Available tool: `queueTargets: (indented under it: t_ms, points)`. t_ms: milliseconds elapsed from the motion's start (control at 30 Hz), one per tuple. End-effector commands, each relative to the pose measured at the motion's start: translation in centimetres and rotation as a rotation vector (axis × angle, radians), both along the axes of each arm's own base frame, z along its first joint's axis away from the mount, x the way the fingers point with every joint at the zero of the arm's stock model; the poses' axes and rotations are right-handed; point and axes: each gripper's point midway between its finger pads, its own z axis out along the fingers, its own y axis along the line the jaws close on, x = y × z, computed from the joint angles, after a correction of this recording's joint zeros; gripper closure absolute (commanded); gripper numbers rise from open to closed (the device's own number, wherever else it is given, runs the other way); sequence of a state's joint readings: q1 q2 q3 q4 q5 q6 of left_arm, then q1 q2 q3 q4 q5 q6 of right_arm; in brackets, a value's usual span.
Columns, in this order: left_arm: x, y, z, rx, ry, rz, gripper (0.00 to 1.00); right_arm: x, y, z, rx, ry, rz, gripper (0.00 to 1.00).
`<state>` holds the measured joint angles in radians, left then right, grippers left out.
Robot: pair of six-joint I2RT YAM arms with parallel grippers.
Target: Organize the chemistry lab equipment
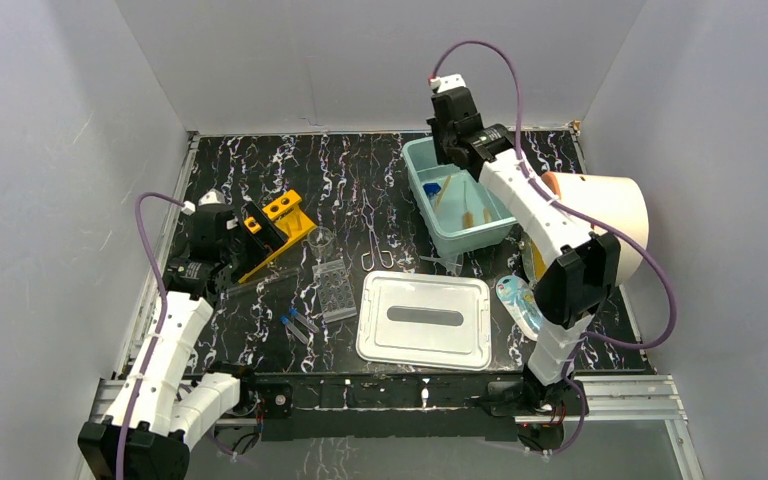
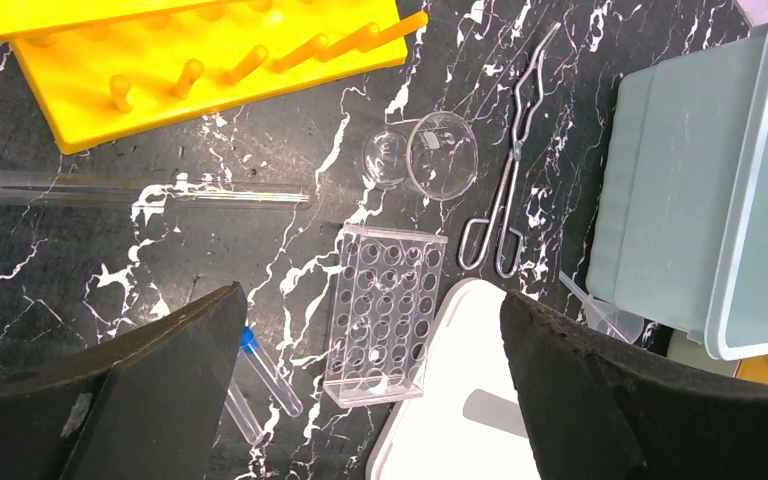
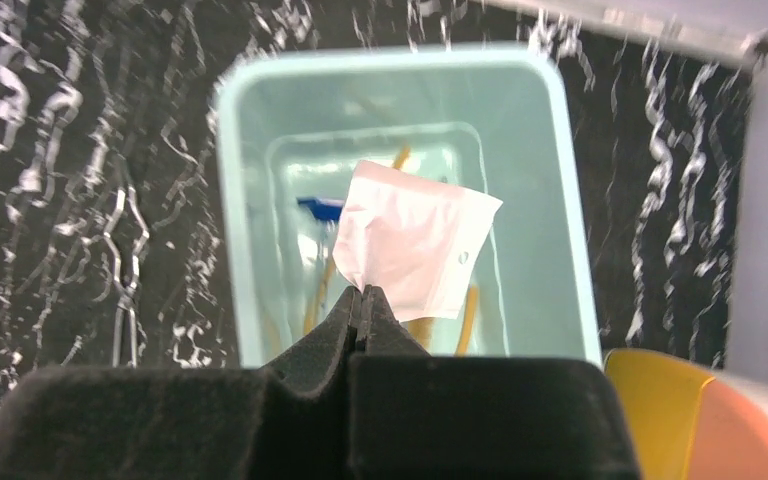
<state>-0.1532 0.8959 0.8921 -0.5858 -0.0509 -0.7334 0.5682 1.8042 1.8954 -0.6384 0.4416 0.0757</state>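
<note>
My right gripper (image 3: 363,292) is shut on the corner of a small white packet (image 3: 415,245), held above the pale teal bin (image 3: 570,250). Amber tubing (image 3: 470,315) and a blue item (image 3: 320,208) lie inside the bin. My left gripper (image 2: 372,295) hangs wide open over the table with nothing between its fingers. Below it lie the clear well plate (image 2: 385,310) and blue-capped tubes (image 2: 265,370). Farther off are the clear beaker (image 2: 430,155), the metal forceps (image 2: 510,170), a long glass tube (image 2: 140,190) and the yellow rack (image 2: 210,60).
A white bin lid (image 1: 425,320) lies flat at the table's front centre. A large orange and cream object (image 1: 605,205) sits at the right edge, with a bluish packet (image 1: 518,300) below it. A clear funnel (image 2: 600,310) lies beside the bin. Grey walls enclose the table.
</note>
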Motion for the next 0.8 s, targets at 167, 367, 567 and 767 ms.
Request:
queueTargets:
  t_ms: [167,367,567,767]
  points:
    - [0.7,-0.7,0.1,-0.031,-0.009,-0.012,0.02,-0.1,-1.1,-7.7,0.237,0.271,-0.075,1.0]
    - [0.9,-0.8,-0.1,-0.039,-0.005,-0.008,0.02,1.9,-0.8,-10.4,0.252,0.362,-0.16,1.0]
    - [1.0,-0.7,-0.1,-0.035,0.001,0.001,0.02,3.2,-0.2,-12.1,0.261,0.408,-0.205,1.0]
    - [1.5,-0.5,-0.1,-0.02,0.014,0.008,0.02,4.5,0.2,-13.0,0.258,0.402,-0.206,0.87]
